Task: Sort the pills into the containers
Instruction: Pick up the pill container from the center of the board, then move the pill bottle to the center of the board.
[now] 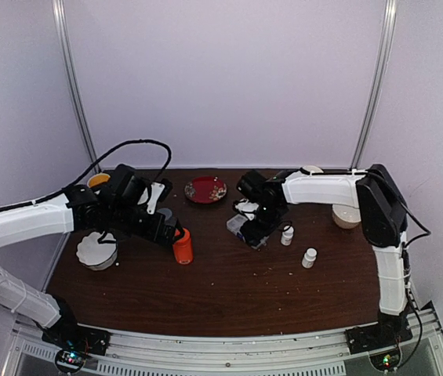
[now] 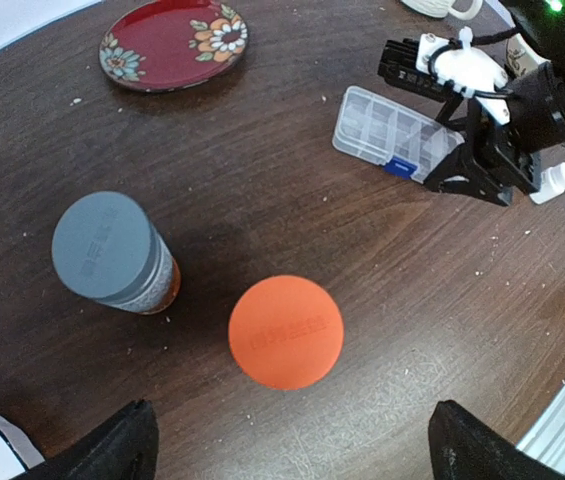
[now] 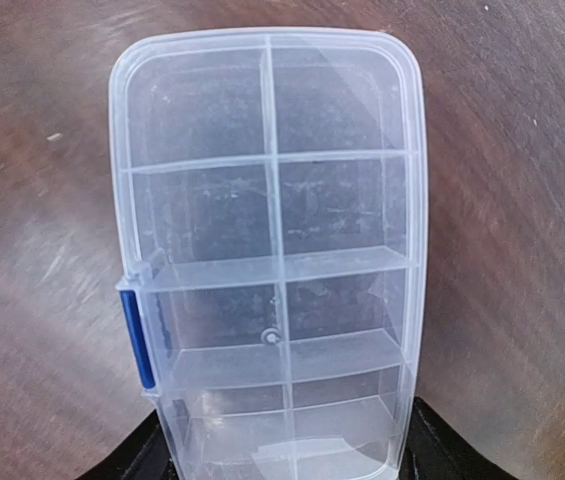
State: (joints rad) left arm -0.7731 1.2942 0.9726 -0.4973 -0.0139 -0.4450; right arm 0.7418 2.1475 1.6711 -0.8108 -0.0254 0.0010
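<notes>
though raised lettering shows on the orange cap point(image 2: 285, 331) and the grey cap point(image 2: 102, 245), it is too faint to read. the clear organiser box point(image 3: 272, 200) lies on the table point(image 1: 229, 290) right of centre, its compartments in two rows. the right gripper point(image 3: 284, 440) is clamped on its near end, and the left gripper point(image 2: 302, 450) hangs wide apart above the orange cap.

White-shelled arms point(image 1: 17, 223) with black joints, black cable point(image 1: 135, 142), black left pincer point(image 2: 287, 445).
</notes>
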